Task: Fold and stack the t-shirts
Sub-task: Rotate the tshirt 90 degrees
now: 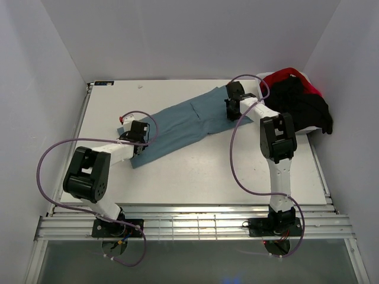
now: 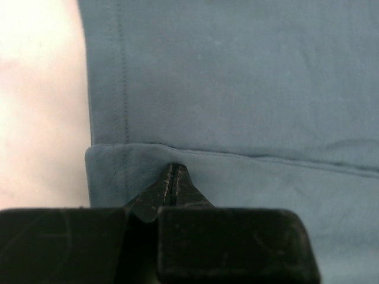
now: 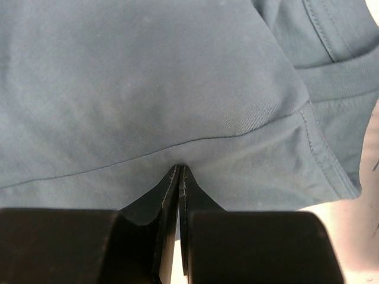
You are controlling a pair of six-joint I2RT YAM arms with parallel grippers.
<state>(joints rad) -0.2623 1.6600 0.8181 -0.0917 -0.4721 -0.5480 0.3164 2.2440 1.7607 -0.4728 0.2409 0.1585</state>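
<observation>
White table [image 1: 207,171] inside a plain white-walled booth [image 1: 177,35], arm bases at 6 o'clock. A soft dusty teal-blue t-shirt [image 1: 189,121] lies flat on the table, folded into a long narrow strip that runs diagonally from about 8 o'clock to 1 o'clock of the table's middle.

The left gripper [image 1: 137,139] is at the strip's 8 o'clock end. In its wrist view the black fingertips [image 2: 183,189] are pressed together, pinching the folded edge of the teal-blue t-shirt. A stitched hem runs down the cloth's 9 o'clock side, with bare table beyond it.

The right gripper [image 1: 232,106] is at the 1 o'clock end, jaws likewise clamped on the fold line. Small wrinkles fan out from its fingertips [image 3: 192,192], and ribbed collar trim shows at 2 o'clock.

At the table's 2 o'clock corner a crumpled black fabric tee [image 1: 299,103] is heaped over a white plastic tub [image 1: 307,129]. A red fabric tee [image 1: 281,76] is bunched behind it, at 12 o'clock of the black one.
</observation>
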